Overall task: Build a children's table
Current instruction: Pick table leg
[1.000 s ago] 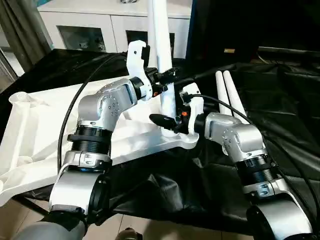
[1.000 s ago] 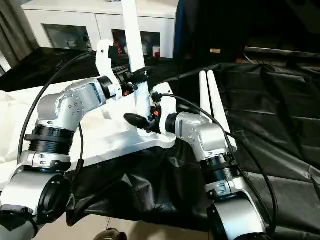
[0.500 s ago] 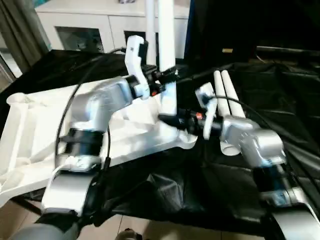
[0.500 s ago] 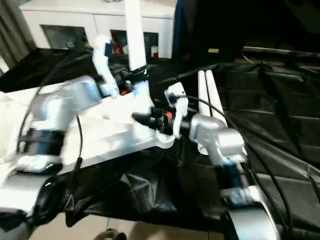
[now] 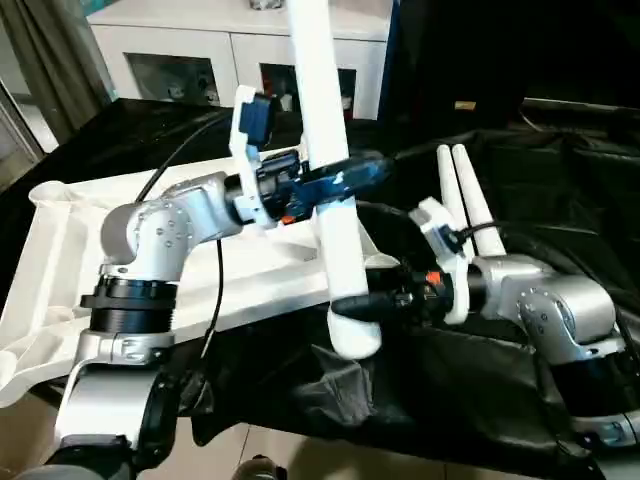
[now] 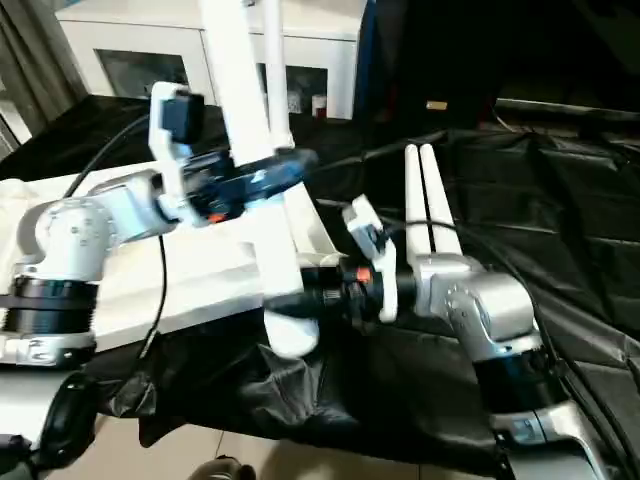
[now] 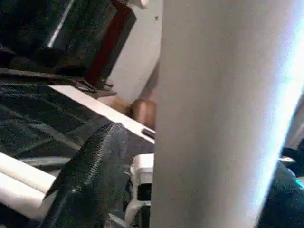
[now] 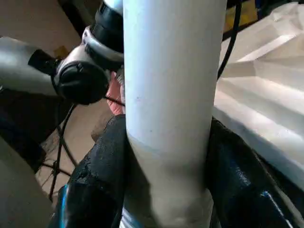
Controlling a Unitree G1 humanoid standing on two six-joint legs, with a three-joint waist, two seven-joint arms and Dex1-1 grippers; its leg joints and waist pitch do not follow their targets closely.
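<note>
Assembly incomplete. The round tapering white plastic leg (image 5: 325,170) stands clear of the white ribbed table top (image 5: 60,250), pinched low by the right end effector (image 5: 365,303) and straddled higher by the left end effector (image 5: 335,180) (grip uncertain). Two loose white legs (image 5: 462,195) await fitting.

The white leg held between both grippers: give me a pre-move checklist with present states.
1. Right gripper closed on the leg near its thick end: ok.
2. Left gripper around the leg higher up: ok; firm contact: cannot tell.
3. Leg seated in a corner socket of the tabletop: not ok, its end hangs off the edge.
4. Spare legs lying on the black sheet, out of the way: ok.
</note>
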